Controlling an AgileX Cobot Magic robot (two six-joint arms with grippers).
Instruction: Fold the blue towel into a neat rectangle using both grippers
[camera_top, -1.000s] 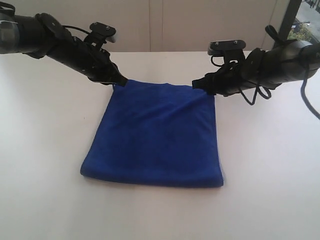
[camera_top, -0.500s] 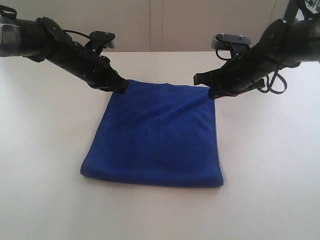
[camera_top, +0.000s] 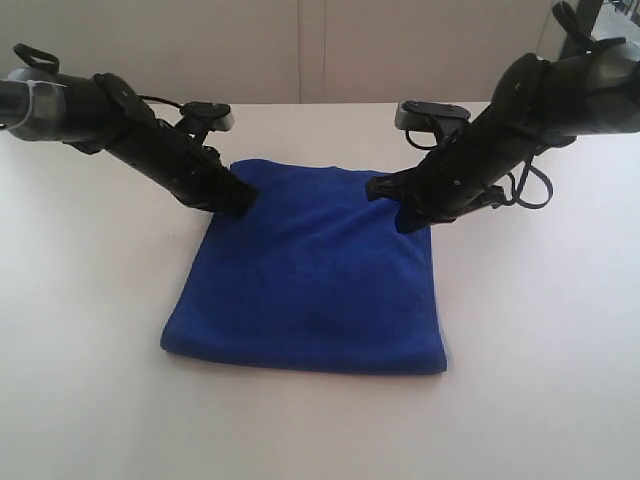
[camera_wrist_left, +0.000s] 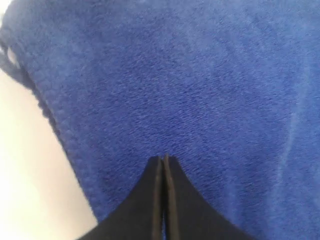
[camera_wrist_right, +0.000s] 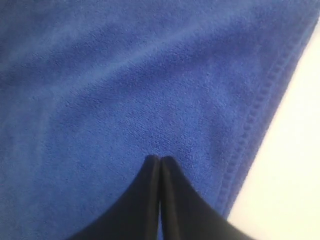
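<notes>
The blue towel (camera_top: 310, 285) lies folded flat as a rough rectangle on the white table, its folded edge toward the front. My left gripper (camera_top: 243, 200) is shut, its tip above the towel near the far left corner. My right gripper (camera_top: 402, 216) is shut too, tip held above the towel near the far right corner. In the left wrist view the closed jaws of the left gripper (camera_wrist_left: 163, 158) hover over the towel (camera_wrist_left: 200, 75) with no cloth between them. The right wrist view shows the right gripper (camera_wrist_right: 160, 159) likewise closed on nothing over the towel (camera_wrist_right: 125, 75), beside its stitched hem (camera_wrist_right: 260, 110).
The white table (camera_top: 100, 350) spreads wide around the towel on all sides. A pale wall (camera_top: 300, 50) stands behind the table's far edge. Black cables (camera_top: 530, 185) hang from the right arm. Bare table shows beside the towel's edge in both wrist views (camera_wrist_left: 25, 165) (camera_wrist_right: 290, 165).
The left gripper has moved down near the towel's far left corner, and the right gripper has moved forward over the towel. The right arm has swung upward at the elbow. The towel lies as before.
</notes>
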